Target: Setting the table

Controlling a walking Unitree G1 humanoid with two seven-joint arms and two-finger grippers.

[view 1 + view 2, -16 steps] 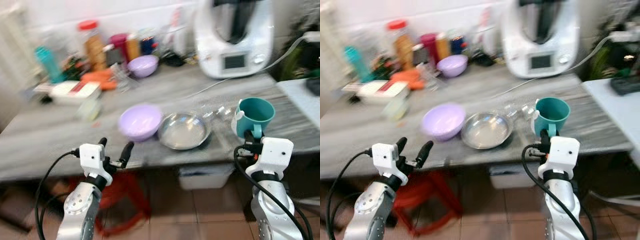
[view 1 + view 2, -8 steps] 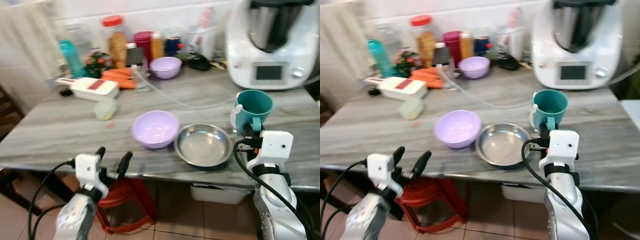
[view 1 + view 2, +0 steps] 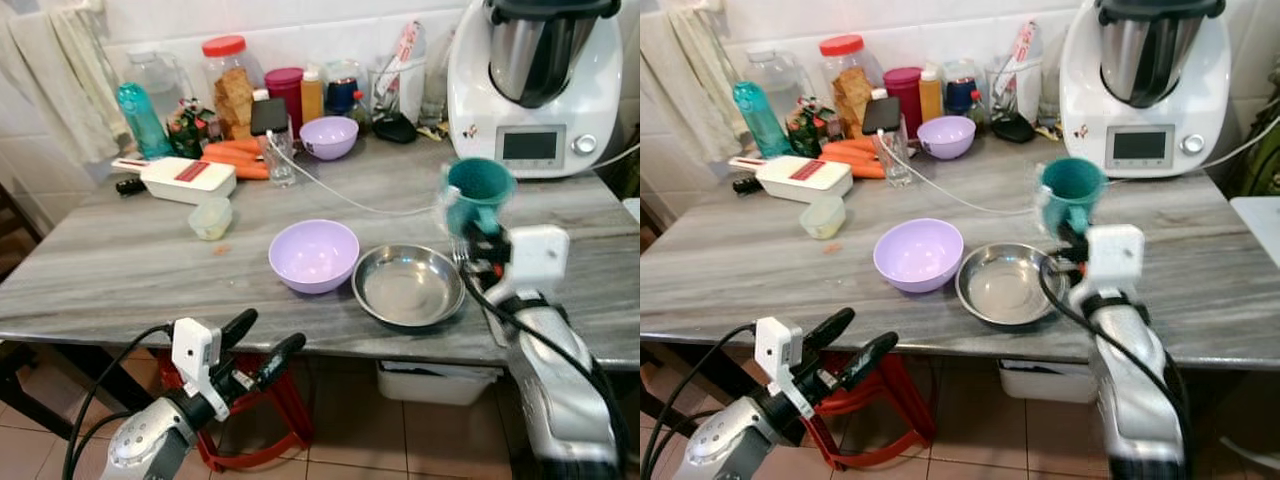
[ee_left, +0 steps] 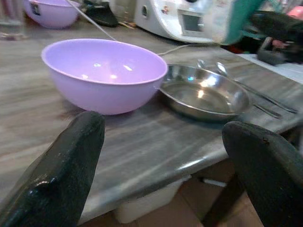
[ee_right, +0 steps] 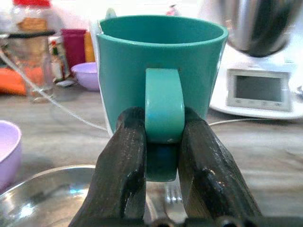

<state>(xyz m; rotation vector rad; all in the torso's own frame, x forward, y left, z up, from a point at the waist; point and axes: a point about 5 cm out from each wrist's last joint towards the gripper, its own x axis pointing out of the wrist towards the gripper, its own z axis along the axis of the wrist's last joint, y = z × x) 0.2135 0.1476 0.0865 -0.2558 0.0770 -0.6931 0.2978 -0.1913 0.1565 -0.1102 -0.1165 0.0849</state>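
teal mug (image 3: pixel 477 190) raised by right gripper (image 5: pixel 161 156) — two lilac bowls, one steel plate (image 3: pixel 407 286)

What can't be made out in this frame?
- Whether the teal mug holds anything: right wrist view looks side-on at its wall; blurred in the eye views.
- Cutlery beside the steel pan: left wrist view, partly hidden behind the pan.
- Jar labels along the wall: too small.
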